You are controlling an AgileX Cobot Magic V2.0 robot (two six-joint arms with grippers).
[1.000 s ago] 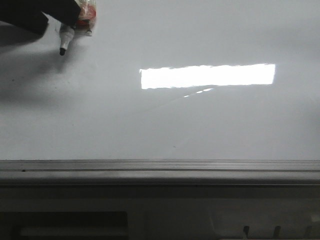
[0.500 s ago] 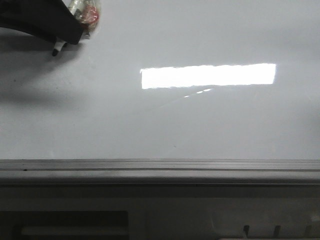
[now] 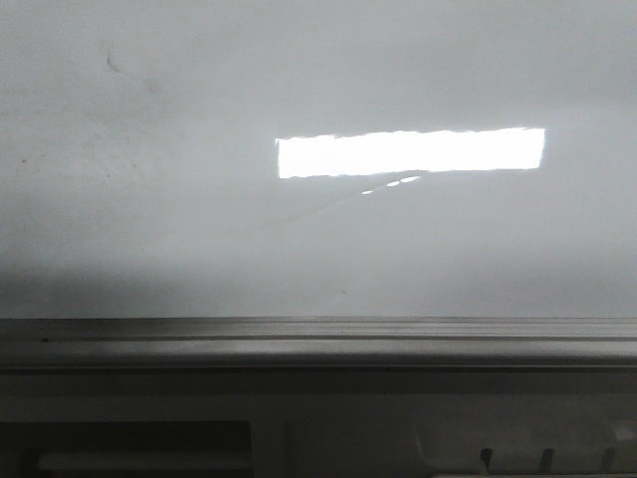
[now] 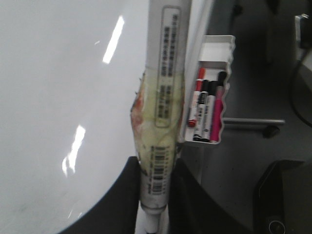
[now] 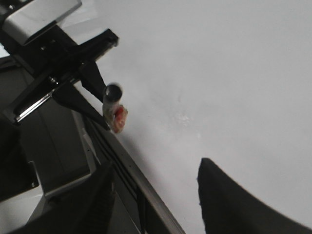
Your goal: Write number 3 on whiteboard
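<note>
The number 3 is too faint to find on the whiteboard. The left hand grips a marker; beside it, a tray holds markers. The right hand gapes empty.

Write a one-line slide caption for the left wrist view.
Left gripper clamps a taped marker beside the glossy whiteboard; spare markers sit in a tray.

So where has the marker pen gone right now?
The marker is gone from the front view; the left wrist view shows it clamped between the left fingers, beside the whiteboard edge and pen tray.
</note>
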